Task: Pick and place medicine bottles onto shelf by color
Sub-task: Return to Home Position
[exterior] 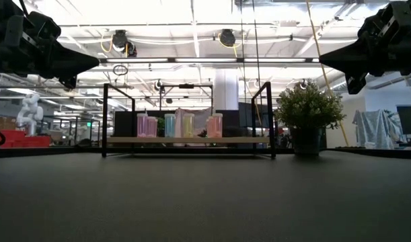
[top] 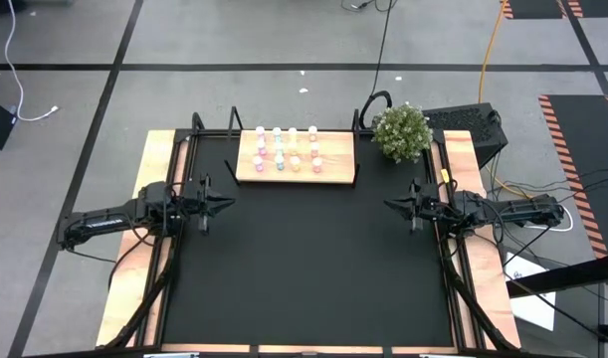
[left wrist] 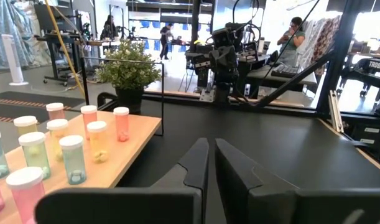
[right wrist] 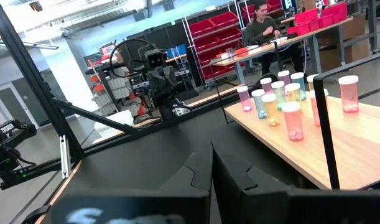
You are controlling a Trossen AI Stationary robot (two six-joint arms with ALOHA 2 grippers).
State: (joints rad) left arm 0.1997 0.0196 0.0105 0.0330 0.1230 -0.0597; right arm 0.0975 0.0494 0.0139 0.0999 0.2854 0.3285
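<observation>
Nearest to us is the black surface [top: 304, 288]. Halfway across it, our left tool [top: 229, 204] waits by the left edge and our right tool [top: 388, 206] by the right edge, tips pointing at each other. Both are pinched shut and hold nothing. Farther back, between them, lies the shelf [top: 246, 171], its long side running left to right. The medicine bottles [top: 287, 149] stand on it in rows, nearer to the left tool than to the right one

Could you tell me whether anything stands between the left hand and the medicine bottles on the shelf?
Nothing visible does: only bare black table lies between the left hand and the shelf holding the medicine bottles.
</observation>
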